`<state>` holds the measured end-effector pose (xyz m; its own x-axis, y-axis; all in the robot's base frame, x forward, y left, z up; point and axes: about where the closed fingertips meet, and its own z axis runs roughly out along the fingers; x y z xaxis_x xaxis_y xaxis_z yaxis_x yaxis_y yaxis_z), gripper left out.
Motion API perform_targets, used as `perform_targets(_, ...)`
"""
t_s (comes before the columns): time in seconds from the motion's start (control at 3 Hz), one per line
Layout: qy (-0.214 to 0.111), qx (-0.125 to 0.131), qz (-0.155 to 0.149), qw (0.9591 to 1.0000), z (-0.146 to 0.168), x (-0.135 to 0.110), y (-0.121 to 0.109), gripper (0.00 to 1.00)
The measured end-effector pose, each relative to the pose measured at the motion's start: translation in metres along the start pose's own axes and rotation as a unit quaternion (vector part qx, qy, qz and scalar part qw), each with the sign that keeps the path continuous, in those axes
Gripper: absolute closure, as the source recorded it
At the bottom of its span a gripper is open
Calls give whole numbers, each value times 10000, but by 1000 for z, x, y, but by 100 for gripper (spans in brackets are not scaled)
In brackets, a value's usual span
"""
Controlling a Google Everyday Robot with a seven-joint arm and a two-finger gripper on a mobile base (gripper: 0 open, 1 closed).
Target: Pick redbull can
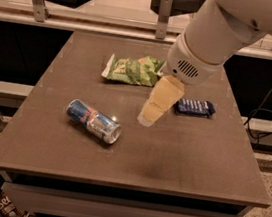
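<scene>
The redbull can [94, 121] lies on its side on the brown table [199, 160], left of centre, its silver end toward the front right. My gripper [149, 116] hangs from the white arm above the table's middle, to the right of the can and a little behind it, apart from it. Its cream-coloured fingers [158, 101] point down and to the left.
A green snack bag [133, 69] lies at the back centre of the table. A dark blue snack-bar wrapper [194, 107] lies to the right of the gripper. A rail with metal posts [163, 14] runs behind the table. A cable [268, 116] hangs at the right.
</scene>
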<state>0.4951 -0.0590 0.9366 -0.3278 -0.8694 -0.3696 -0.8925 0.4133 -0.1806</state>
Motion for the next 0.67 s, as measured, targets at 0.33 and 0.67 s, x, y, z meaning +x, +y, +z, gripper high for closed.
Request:
perform_targets(0.33,318,-124,85,9994,2,-12,13,0)
perform_targets(0.67,720,-187,204,9970,1,-26,28,0)
